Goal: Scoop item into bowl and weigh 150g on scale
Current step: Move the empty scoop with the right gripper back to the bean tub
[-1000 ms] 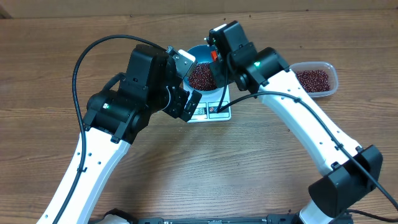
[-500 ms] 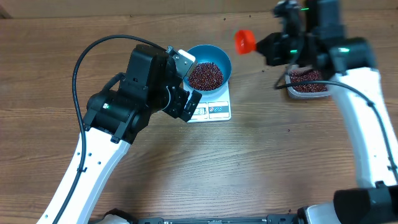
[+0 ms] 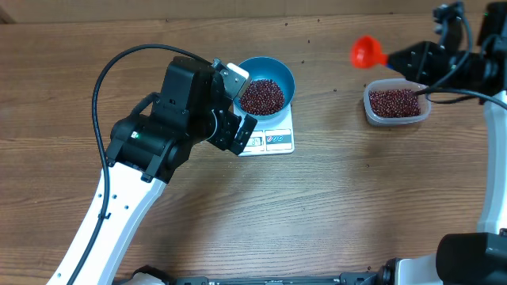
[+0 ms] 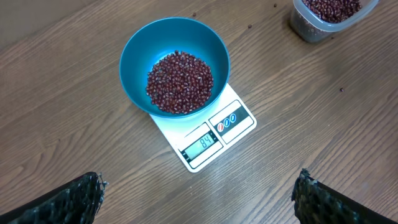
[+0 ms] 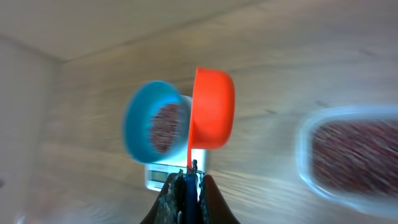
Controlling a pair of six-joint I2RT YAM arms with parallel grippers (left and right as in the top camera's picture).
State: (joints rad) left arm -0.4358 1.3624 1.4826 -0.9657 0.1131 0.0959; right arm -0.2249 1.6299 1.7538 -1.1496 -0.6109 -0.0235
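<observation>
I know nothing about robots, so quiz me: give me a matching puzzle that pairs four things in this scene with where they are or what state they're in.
1. bowl
2. scoop
3. clear container
4. left gripper

A. open, holding nothing
B. on the table, apart from the scale
C. resting on the scale
D. held up by the right gripper

Pairs: 1-C, 2-D, 3-B, 4-A
</observation>
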